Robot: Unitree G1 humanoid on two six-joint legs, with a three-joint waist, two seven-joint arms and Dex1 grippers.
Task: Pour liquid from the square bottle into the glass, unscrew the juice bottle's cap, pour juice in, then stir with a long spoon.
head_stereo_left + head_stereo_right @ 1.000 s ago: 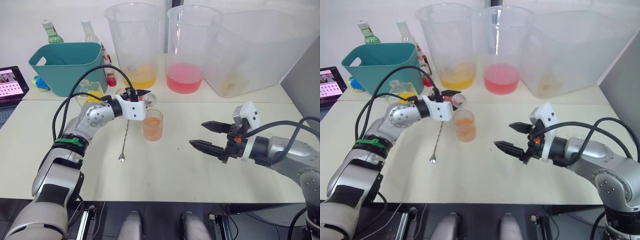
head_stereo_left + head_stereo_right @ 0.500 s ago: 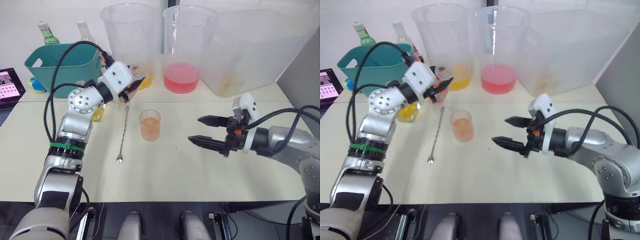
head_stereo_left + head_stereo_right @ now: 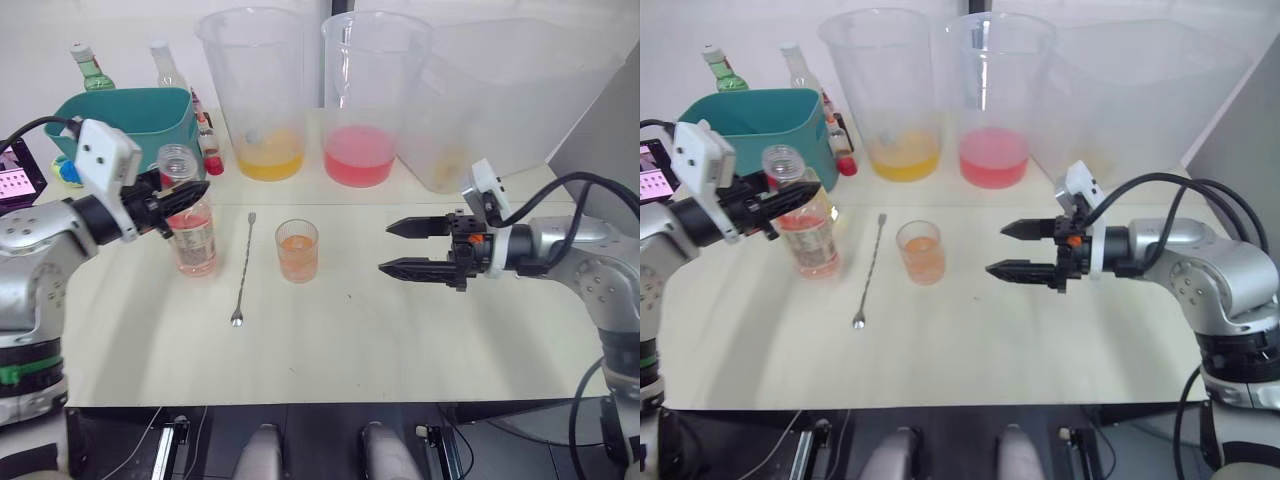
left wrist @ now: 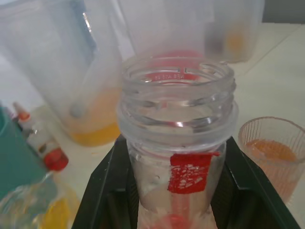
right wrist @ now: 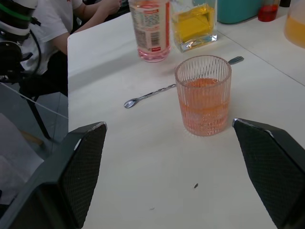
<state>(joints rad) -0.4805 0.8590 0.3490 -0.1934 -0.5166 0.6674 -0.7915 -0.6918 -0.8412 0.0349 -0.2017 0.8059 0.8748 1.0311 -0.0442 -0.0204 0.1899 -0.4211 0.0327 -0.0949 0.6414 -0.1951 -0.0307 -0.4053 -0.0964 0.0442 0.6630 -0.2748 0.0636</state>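
Left gripper clamps the uncapped slim plastic juice bottle upright above the table. Ribbed clear glass of orange liquid stands between both grippers; right gripper spread wide, empty.

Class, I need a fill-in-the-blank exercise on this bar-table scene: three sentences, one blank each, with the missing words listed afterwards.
1. The left gripper is shut on the ____ bottle, which is held upright with its mouth uncapped.
2. The long spoon lies flat on the table between that bottle and the ____.
3. The right gripper hovers beside the glass with its fingers ____.

Missing words: juice; glass; open
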